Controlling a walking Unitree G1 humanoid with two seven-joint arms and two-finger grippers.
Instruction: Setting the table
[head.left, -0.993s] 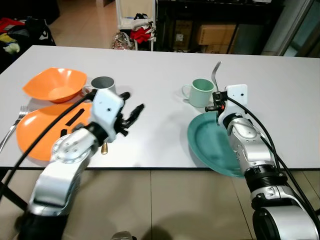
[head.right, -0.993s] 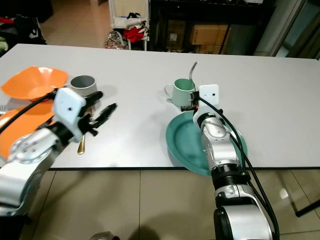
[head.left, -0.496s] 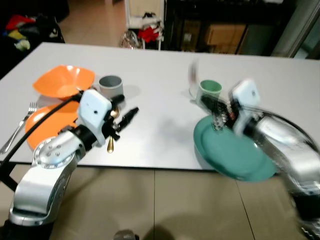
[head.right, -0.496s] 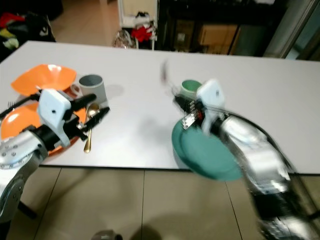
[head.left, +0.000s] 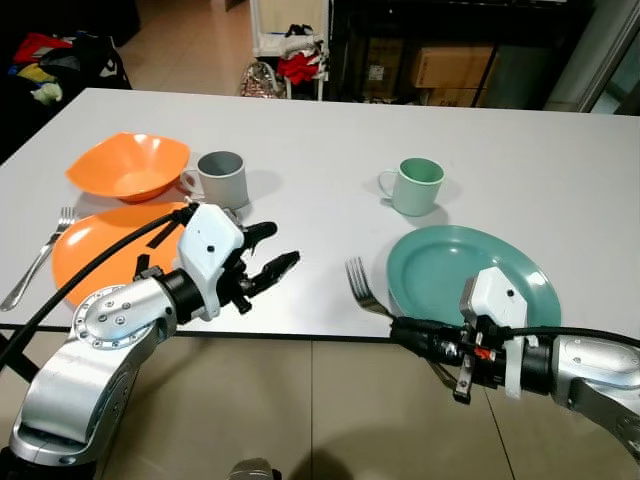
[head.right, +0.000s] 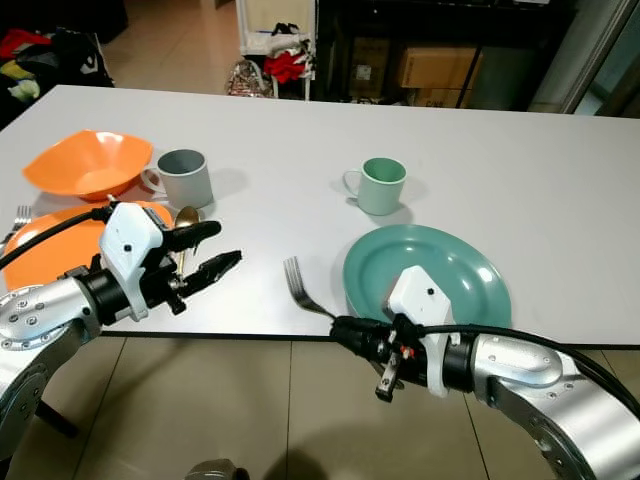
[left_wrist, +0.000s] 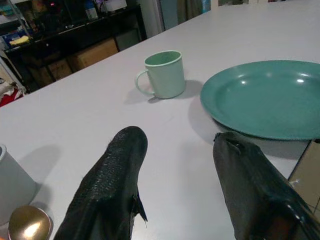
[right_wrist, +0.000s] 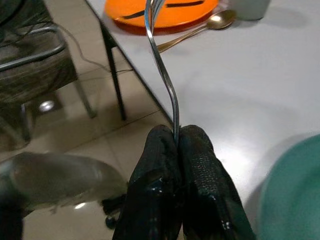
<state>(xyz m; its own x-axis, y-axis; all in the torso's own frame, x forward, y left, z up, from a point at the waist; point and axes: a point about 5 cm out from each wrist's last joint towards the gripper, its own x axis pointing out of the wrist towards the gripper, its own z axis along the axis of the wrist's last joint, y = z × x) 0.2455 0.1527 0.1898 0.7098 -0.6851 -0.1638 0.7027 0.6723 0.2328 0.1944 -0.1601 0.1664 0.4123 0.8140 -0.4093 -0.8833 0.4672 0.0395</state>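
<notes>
1. White rectangular worktop (head.left: 300, 130): carries two place settings, orange on the robot's left, green on its right.
2. Round teal plate (head.left: 440, 270): lies near the front edge, the pale green mug (head.left: 415, 186) behind it, marking the setting being completed.
3. Round orange plate (head.left: 85, 258), orange bowl (head.left: 128, 165), grey mug (head.left: 222, 178) and, likely, a gold spoon (head.right: 186, 220): the finished left setting.
4. Left hand (head.left: 268, 252): fingers apart, empty, hovering over the worktop beside the orange plate.
5. Right hand (head.right: 352, 334): fingers clamped on the silver metal fork (head.right: 296, 280), tines over the worktop edge just left of the teal plate. One second ago it held the fork upright beside the green mug; it has since swung down to the front edge.
</notes>
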